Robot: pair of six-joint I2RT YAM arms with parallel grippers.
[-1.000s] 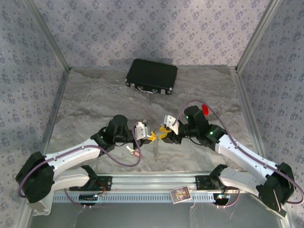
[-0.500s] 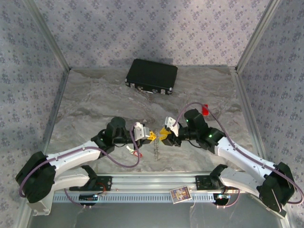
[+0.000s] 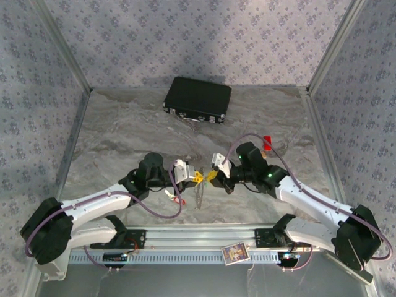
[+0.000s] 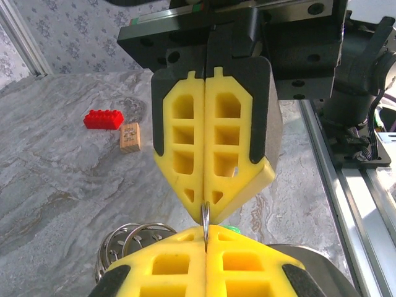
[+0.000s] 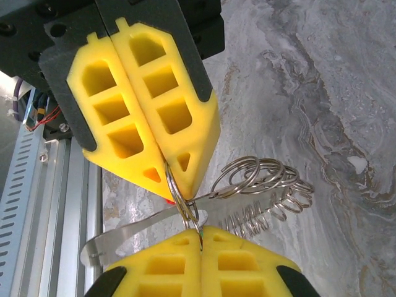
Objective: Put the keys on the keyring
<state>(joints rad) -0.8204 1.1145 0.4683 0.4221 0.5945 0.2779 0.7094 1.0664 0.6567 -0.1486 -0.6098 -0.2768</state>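
My left pincer point(image 3: 197, 178) is held well above the middle of the tabletop point(image 3: 124, 136), its yellow fingers pressed flat together and clenched on the thin wire of the keyring point(image 4: 205, 218). The ring stands on edge in the narrow gap between the two pincers. In the left wrist view a sliver of green tag point(image 4: 232, 229) lies just at 3 o'clock from my fingertips. My right pincer point(image 3: 210, 176) meets the left tip to tip and is likewise clenched on the keyring. In the right wrist view a flat metal strip point(image 5: 117, 242) crosses the ring, and a coil of wire loops point(image 5: 266, 179) trails toward 3 o'clock. A black case point(image 3: 198, 99) lies at 12 o'clock, and a red block point(image 3: 267, 142) at 2 o'clock.
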